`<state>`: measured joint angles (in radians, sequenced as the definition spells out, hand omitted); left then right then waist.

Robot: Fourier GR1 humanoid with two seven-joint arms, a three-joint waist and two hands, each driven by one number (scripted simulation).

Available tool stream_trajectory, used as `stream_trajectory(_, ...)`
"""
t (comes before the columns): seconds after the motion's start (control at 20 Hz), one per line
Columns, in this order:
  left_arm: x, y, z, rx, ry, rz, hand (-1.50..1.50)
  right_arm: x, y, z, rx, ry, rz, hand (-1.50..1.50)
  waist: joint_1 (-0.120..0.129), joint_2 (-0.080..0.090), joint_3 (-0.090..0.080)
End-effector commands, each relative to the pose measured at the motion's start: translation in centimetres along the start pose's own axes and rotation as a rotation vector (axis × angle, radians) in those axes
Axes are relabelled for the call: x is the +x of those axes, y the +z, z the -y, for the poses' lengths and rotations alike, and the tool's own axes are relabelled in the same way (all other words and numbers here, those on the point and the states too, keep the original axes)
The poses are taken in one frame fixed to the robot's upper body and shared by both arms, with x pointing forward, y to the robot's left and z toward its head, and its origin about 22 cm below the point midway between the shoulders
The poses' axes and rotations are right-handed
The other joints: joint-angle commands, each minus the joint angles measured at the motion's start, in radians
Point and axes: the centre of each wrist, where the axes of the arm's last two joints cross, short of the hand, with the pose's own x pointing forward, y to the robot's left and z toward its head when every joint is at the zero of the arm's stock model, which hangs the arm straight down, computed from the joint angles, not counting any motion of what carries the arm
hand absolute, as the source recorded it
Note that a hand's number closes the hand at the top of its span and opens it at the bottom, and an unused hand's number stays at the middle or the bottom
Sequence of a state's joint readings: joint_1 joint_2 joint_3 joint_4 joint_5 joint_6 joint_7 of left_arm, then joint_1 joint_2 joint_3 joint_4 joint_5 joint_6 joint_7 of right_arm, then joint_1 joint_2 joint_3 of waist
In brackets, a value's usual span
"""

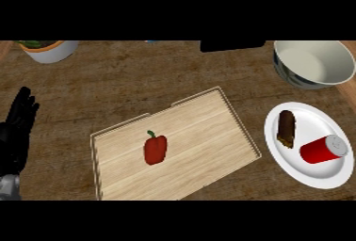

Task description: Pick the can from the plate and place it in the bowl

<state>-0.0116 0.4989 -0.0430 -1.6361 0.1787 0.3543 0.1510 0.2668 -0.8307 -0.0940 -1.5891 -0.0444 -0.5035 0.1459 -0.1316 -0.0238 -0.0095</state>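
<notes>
Here, at the far left edge of the head view, we see our left hand (17, 126) resting open near the edge, its black fingers (25, 101) straight, pointing up and holding nothing. Up and a little to the right of it, at the far side of the brown counter (111, 89), stands a white pot (49, 52) with an orange rim, partly cut by the view's upper edge. In the middle lies a pale wooden tray (201, 132), turned at an angle. A red bell pepper (155, 149) lies on its left half, stem pointing away from us. Farther right, at the top, a dark flat object (233, 45) shows only its near edge, and we cannot tell what it is. At the upper right sits the white bowl (316, 63). Just below it is the white plate (313, 175), well apart from our left hand. On the plate's left part lies a brown oblong piece of food (287, 127). The red can (321, 150) lies on its side just right of it, silvery top turned toward the plate's right rim.
</notes>
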Motion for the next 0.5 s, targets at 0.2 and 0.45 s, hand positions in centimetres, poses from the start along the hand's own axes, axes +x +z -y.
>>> stream_trajectory(0.2, 0.5, -0.4, 0.7, -0.063, 0.017, 0.049, 0.0, 1.9, 8.9, 2.6, -0.117, 0.068, -0.087, -1.5, 0.063, 0.015, 0.004)
stream_trajectory(0.45, 0.7, -1.1, 1.2, -0.09, 0.029, 0.062, 0.0, 6.3, 10.0, 6.7, -0.108, 0.104, -0.109, -1.5, 0.094, 0.02, 0.006)
